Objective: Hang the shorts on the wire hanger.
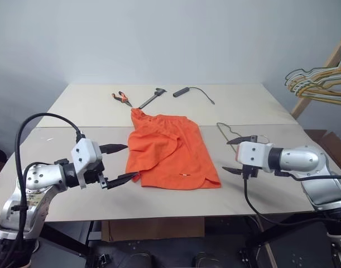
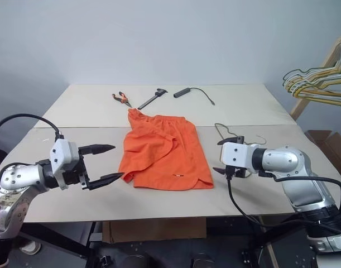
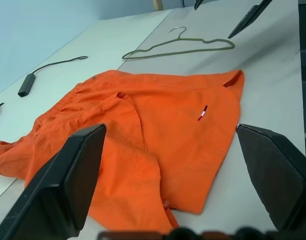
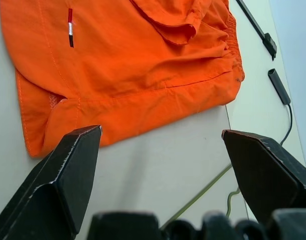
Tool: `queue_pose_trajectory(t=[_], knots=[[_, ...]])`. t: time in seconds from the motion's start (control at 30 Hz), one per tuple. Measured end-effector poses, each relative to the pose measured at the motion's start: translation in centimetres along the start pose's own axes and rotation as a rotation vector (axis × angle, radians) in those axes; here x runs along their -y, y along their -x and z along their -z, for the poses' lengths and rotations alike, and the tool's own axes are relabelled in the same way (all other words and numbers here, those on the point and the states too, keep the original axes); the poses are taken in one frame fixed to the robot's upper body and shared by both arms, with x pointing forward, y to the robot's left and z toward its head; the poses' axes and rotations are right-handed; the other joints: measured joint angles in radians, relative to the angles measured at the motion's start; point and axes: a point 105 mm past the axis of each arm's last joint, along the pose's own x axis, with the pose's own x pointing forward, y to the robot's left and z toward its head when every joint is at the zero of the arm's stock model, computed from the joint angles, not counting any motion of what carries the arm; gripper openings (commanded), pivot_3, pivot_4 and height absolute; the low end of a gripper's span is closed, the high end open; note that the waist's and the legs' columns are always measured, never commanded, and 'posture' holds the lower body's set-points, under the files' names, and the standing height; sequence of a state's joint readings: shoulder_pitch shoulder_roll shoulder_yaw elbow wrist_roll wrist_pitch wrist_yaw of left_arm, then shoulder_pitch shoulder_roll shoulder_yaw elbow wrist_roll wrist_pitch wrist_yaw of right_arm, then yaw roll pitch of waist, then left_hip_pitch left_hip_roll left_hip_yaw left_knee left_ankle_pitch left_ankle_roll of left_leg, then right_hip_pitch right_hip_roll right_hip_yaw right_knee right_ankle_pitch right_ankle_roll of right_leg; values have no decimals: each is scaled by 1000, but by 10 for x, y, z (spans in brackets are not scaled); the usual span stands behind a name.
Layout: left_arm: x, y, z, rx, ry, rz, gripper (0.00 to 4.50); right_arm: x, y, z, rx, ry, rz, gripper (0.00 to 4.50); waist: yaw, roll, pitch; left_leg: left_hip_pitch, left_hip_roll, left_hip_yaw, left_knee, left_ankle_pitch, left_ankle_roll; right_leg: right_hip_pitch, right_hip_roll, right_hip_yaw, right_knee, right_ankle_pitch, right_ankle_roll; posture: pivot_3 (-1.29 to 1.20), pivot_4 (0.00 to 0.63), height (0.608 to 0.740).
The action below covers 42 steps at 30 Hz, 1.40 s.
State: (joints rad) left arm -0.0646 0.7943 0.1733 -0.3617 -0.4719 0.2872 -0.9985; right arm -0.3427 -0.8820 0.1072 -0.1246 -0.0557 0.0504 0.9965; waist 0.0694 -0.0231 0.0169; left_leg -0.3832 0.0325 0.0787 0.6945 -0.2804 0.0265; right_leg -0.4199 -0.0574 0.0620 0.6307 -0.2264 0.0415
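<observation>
On the table, both spread grippers, left gripper (image 1: 117,164) and right gripper (image 1: 240,154), flank the shorts (image 1: 170,152); thin fabric may slip, or the wire hanger (image 3: 179,46) may skid away when nudged

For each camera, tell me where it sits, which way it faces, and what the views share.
Head stereo pair: looks forward and down over the table; both arms show.
Left wrist: along the open left gripper at the shorts and wire hanger.
Right wrist: along the open right gripper at the same shorts.
Shared: the shorts and hanger.
</observation>
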Motion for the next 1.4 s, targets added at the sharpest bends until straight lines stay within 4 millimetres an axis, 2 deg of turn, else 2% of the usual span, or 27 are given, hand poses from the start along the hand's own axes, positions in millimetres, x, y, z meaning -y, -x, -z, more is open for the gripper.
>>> queue_pose_trajectory(t=[0.4,0.7,0.9,1.1,1.27,1.4], knots=[[-3,-2,1,4,4,-35,4500,-1,0,2,4,3,-8,4470,0,0,0,0,0,0,0,0,0,0,0,0,0,0,0,135,0,740],[11,-12,13,-57,20,44,4500,-4,-1,5,8,-14,-28,4470,-2,0,0,0,0,0,0,0,0,0,0,0,0,0,0,99,0,740],[31,-37,12,8,82,122,4500,-2,3,9,-19,-1,-8,4470,-2,0,0,0,0,0,1,0,0,0,0,0,0,0,0,71,0,740],[61,-90,2,62,81,225,4500,4,6,7,-26,14,49,4470,-3,-1,0,0,-1,0,1,0,0,1,0,1,0,0,0,50,0,740],[75,-124,22,-86,2,245,4500,7,8,4,-34,14,81,4470,-15,-1,-1,0,-1,0,1,0,0,1,1,2,0,0,0,41,0,740],[73,-137,33,-167,-32,218,4500,8,9,1,-35,14,96,4470,-27,-1,-1,0,-1,0,1,0,0,1,1,2,0,0,0,41,0,740]])
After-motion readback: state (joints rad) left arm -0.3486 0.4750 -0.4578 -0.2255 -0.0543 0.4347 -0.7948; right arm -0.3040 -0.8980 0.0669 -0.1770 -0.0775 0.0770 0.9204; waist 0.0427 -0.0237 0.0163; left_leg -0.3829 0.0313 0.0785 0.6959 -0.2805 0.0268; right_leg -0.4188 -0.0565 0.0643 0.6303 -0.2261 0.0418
